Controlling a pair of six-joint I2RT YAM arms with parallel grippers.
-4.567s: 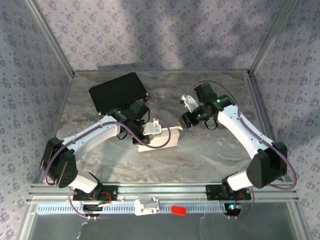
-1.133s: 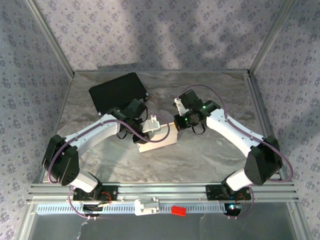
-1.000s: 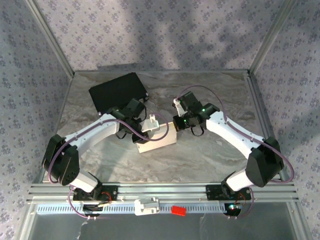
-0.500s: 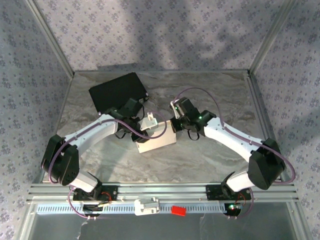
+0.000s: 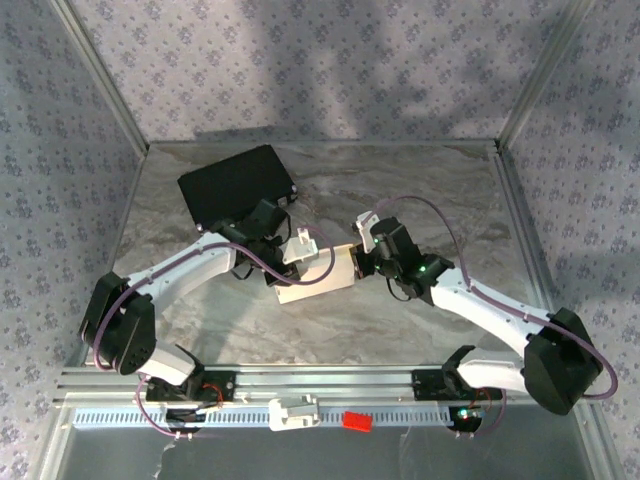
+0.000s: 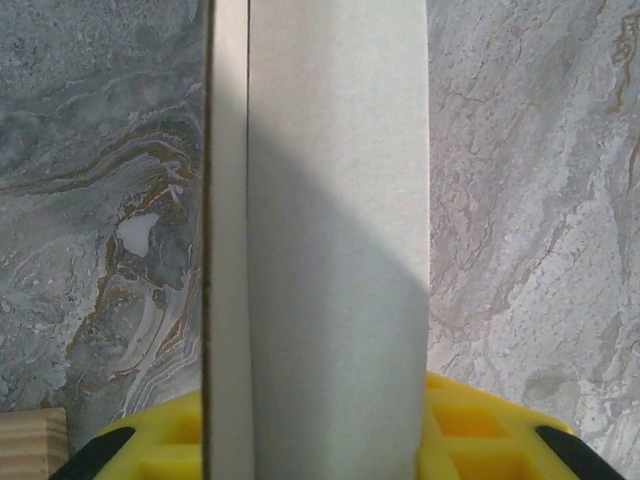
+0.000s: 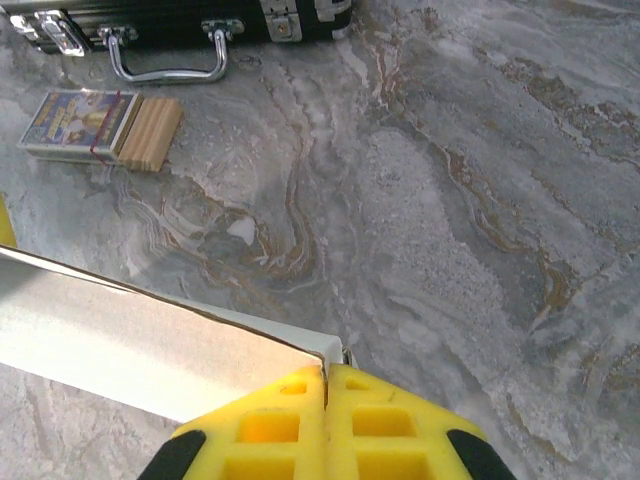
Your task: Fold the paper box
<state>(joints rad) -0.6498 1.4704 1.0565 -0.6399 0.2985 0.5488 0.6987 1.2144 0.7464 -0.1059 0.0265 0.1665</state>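
left gripper [image 6: 318, 442] clamps the thin white cardboard box [image 6: 340, 200]; right gripper [image 7: 326, 385], closed, sits at its corner over the grey marbled worktop [image 7: 460, 200].

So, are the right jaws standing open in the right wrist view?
No: the right gripper has its jaws pressed together, right at the corner of the paper box.

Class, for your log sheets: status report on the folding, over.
Left gripper closed on the paper box. Right gripper shut, tips at the box's corner. Box part-folded. Black case sits apart, behind.
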